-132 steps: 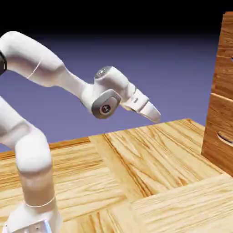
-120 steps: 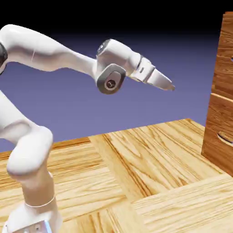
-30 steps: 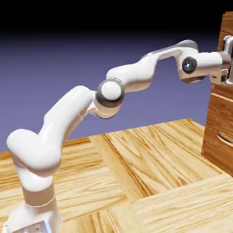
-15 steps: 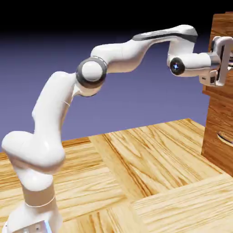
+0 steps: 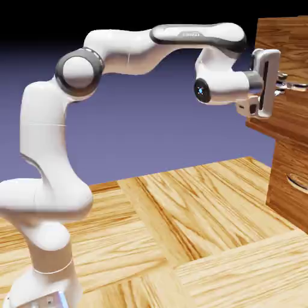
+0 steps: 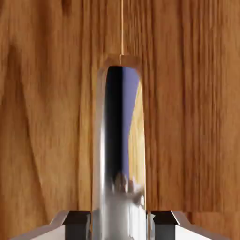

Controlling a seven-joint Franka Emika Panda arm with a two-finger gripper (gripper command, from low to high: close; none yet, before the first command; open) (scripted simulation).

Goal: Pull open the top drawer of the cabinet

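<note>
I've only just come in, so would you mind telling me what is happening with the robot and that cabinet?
The robot arm is working on the top drawer of the wooden cabinet. Its fingers are closed on the shiny metal handle, one on either side. The drawer already stands out past the lower drawer, so it is at least partly open.

Top drawer point(image 5: 274, 117), reddish-brown, wood-grained, its silvery handle point(image 6: 119, 154) between the pincer's tips, pulled partly out of the cabinet point(image 5: 292, 162) beyond the pincer
</note>
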